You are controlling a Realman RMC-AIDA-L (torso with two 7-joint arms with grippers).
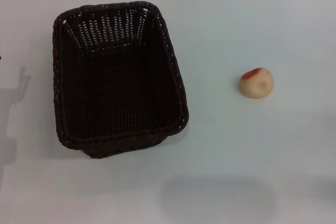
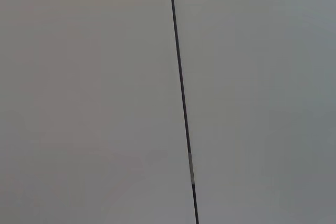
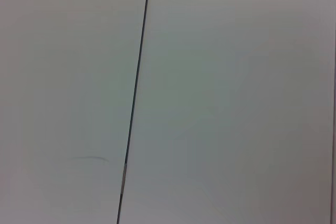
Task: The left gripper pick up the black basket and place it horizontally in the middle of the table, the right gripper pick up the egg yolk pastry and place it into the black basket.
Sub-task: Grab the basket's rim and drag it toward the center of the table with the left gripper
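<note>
Neither gripper shows, jaws untellable; black basket (image 1: pixel 118 74) (lengthwise, left) risks tipping; egg yolk pastry (image 1: pixel 256 83) could roll.

Basket and pastry on my counter (image 1: pixel 220 182).
The black basket (image 1: pixel 118 77) sits upright at left; the egg yolk pastry (image 1: pixel 256 83) lies well apart to its right.
</note>
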